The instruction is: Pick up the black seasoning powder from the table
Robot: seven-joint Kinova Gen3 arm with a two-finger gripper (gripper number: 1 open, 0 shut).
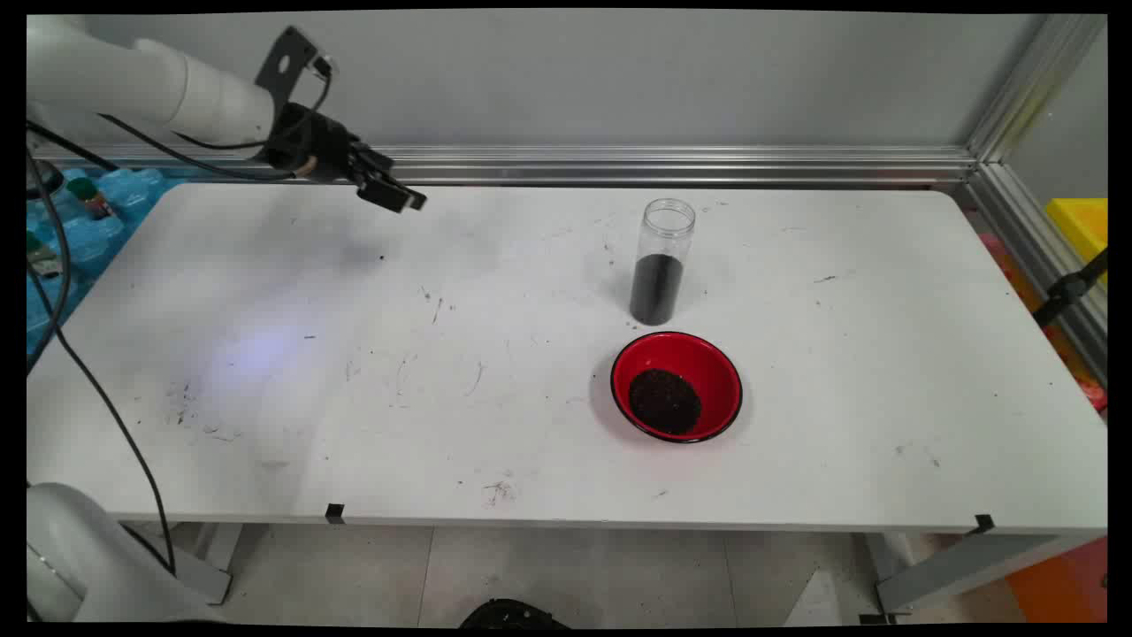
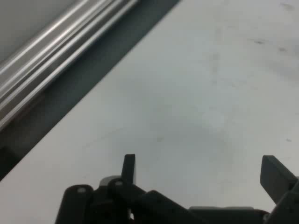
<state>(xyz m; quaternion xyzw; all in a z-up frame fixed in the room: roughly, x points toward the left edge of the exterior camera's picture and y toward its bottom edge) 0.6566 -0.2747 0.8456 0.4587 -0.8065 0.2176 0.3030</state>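
My black gripper [image 1: 395, 192] hangs above the table's far left part, close to the back rail, and holds nothing. In the hand view its two fingertips [image 2: 129, 166] stand wide apart, so the gripper [image 2: 202, 171] is open over bare white table. Far to its right stands a clear upright jar [image 1: 661, 262], lidless and about half full of dark grains. Just in front of the jar sits a red bowl [image 1: 676, 387] with a heap of the same dark grains in its middle. Neither is near the gripper.
An aluminium rail [image 1: 672, 165] runs along the table's back edge and shows in the hand view as a rail [image 2: 56, 46] at upper left. Black cables [image 1: 88, 372] hang at the left. Blue items [image 1: 97, 221] lie beyond the table's left edge.
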